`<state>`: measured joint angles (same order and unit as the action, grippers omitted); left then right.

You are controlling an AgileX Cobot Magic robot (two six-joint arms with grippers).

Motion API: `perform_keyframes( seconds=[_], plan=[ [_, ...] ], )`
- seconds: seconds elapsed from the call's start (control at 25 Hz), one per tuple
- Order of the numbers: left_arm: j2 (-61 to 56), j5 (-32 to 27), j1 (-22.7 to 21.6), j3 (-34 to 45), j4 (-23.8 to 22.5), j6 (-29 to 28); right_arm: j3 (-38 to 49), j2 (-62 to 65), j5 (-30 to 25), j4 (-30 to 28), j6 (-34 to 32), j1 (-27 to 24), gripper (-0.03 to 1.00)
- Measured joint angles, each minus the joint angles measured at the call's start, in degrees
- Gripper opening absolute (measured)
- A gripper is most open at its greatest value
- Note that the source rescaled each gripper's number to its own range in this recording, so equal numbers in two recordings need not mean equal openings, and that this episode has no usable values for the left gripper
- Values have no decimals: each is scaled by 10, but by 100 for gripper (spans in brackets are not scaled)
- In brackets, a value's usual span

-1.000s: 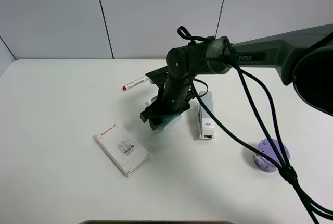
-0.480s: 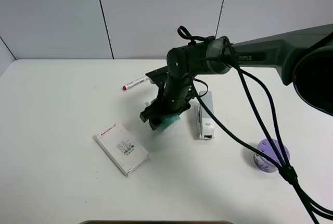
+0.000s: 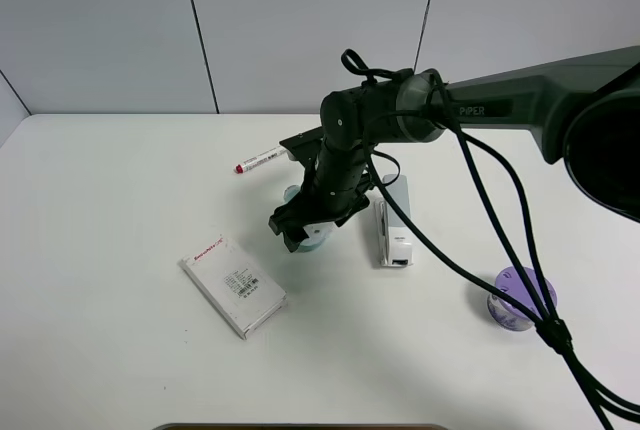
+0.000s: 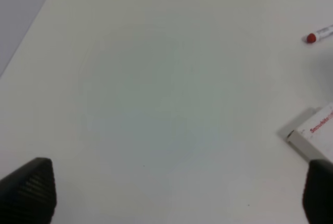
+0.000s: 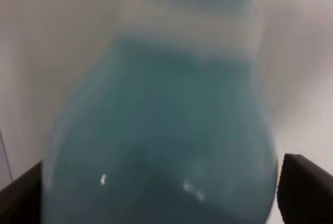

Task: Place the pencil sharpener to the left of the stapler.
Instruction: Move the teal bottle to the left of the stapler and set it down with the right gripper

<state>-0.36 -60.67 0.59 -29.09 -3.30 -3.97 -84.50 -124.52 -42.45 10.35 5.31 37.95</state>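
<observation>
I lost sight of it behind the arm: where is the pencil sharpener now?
In the exterior high view the pencil sharpener sits under the right gripper, just left of the stapler.

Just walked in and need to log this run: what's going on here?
The right gripper is down over the teal pencil sharpener, just left of the grey stapler on the white table. The sharpener fills the right wrist view between the fingertips, though contact isn't clear. The left gripper hangs open over bare table, holding nothing.

The pencil sharpener [image 5: 161, 130] fills the view — blurred teal — between two dark fingertips [image 5: 304, 190].
</observation>
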Motion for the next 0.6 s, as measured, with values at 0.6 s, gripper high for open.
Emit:
perform_keyframes(
  seconds=[0.6],
  plan=[
    [0, 0, 0, 0, 0, 0, 0, 2, -26, 0, 0, 0, 50]
  ],
)
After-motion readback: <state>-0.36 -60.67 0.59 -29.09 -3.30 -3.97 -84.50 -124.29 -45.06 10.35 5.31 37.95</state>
